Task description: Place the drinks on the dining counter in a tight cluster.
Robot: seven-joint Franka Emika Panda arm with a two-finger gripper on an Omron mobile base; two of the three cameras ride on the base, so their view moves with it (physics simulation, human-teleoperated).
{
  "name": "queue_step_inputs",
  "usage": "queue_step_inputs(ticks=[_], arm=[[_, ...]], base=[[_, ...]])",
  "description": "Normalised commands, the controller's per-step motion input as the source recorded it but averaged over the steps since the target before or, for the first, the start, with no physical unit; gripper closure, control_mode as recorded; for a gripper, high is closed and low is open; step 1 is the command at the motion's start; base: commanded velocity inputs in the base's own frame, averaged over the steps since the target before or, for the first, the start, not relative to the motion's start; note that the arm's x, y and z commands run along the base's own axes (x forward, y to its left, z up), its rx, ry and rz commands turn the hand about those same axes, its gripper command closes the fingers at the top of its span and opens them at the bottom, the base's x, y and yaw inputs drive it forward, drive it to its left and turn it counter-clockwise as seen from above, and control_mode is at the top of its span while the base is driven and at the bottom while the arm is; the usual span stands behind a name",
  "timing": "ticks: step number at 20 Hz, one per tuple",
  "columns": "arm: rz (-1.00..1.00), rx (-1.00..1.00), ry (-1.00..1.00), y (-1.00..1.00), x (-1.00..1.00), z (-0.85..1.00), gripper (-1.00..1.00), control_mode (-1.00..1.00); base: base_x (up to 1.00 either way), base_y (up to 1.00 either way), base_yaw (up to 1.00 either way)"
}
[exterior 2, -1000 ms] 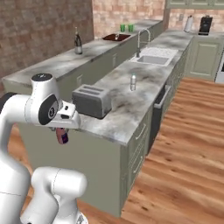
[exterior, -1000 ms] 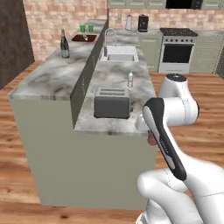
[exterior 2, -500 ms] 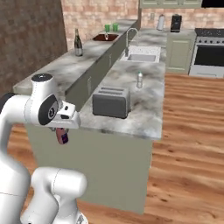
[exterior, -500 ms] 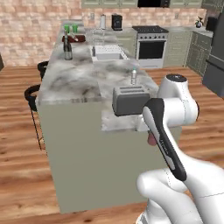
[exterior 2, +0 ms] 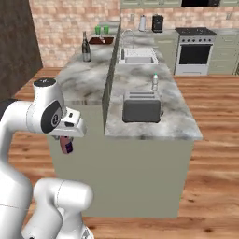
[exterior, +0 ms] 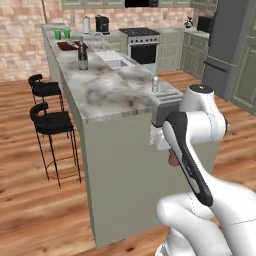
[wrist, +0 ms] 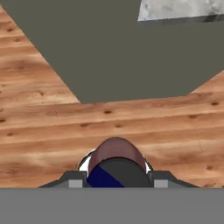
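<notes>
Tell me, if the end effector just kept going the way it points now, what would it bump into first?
Probably the wooden floor. The end effector, shut on the maroon bottle, points down beside the green wall; depth is unclear.

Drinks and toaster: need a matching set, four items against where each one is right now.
Items:
1. wine bottle
2. water bottle
3. maroon bottle
4. toaster

Places:
A. held in the gripper, out over the wood floor
B. near end of the lower worktop
C. far along the raised dining counter
D. on the lower worktop, just past the toaster

Pairs: 1-C, 2-D, 3-A, 4-B
</notes>
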Motion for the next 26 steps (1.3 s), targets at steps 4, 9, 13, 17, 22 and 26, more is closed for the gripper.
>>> queue_step_inputs(ticks=[4,9,13,17,22,26], arm=[[0.0,0.0,0.0,0.0,0.0,0.0,1.0,1.0],[0.0,0.0,0.0,0.0,0.0,0.0,1.0,1.0],[0.0,0.0,0.0,0.0,0.0,0.0,1.0,1.0],[0.0,0.0,0.0,0.0,0.0,0.0,1.0,1.0],[0.0,0.0,0.0,0.0,0.0,0.0,1.0,1.0],[0.0,0.0,0.0,0.0,0.0,0.0,1.0,1.0]], base=[[-0.22,1.0,-0.42],[-0.2,1.0,-0.42],[-0.09,1.0,-0.43],[0.03,1.0,-0.46],[0.31,1.0,-0.55],[0.27,0.99,-0.62]])
